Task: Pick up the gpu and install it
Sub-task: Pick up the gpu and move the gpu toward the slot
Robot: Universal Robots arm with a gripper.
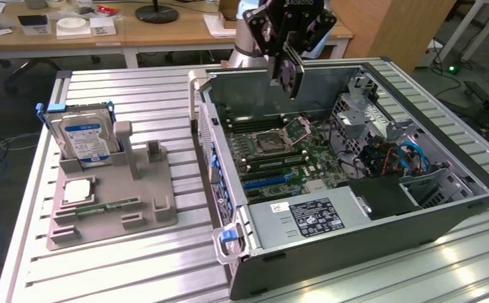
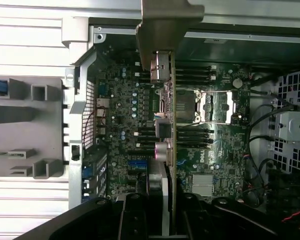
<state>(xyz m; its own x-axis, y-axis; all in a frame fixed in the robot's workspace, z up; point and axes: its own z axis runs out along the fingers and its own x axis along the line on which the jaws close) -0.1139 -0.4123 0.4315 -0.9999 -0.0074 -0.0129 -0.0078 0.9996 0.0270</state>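
Observation:
My gripper [image 1: 288, 53] hangs over the open computer case [image 1: 446, 208], shut on the gpu [image 1: 289, 74]. The card points downward from the jaws, above the back part of the motherboard [image 1: 278, 151] and clear of it. In the wrist view the gpu [image 2: 165, 130] is seen edge-on, a thin green board with connectors along one face and its metal bracket at the far end. The black fingers [image 2: 132, 217] clamp it from both sides at my gripper [image 2: 162, 220]. Below it lie the motherboard [image 2: 125, 110] and the processor socket [image 2: 217, 107].
On the exterior view's left a grey holder [image 1: 113, 208] carries a silver hard drive with a blue label [image 1: 86, 136], a processor chip [image 1: 77, 190] and a memory stick [image 1: 110, 205]. The case holds a power supply [image 1: 312, 214], drive cages and cables [image 1: 395, 158]. Desks stand behind.

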